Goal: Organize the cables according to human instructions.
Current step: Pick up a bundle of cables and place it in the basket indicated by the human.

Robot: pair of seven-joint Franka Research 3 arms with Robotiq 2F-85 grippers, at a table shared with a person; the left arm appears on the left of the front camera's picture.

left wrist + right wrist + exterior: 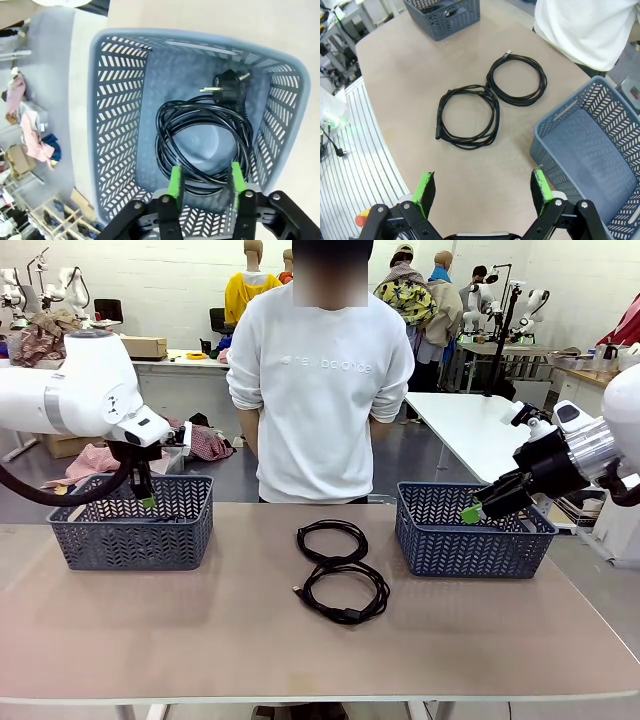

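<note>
Two black cable coils lie mid-table, a smaller one [333, 540] [516, 80] touching a larger one [345, 592] [467, 116] nearer me. A third cable [162, 140] with a chunky plug [227, 85] lies coiled inside the left grey basket [130, 540] [117, 125]. My left gripper [147, 500] [205, 181] hangs open just above that coil, nothing between its green pads. My right gripper [472, 510] [482, 187] is open wide at the near-left corner of the right basket [470, 550] [565, 107], whose floor is bare. A fourth cable is out of view.
A person in a white sweatshirt [320, 380] stands at the far edge between the baskets, hands out of sight. The brown table [200, 640] has free room in front of both baskets. The left basket [442, 15] sits far across in the right wrist view.
</note>
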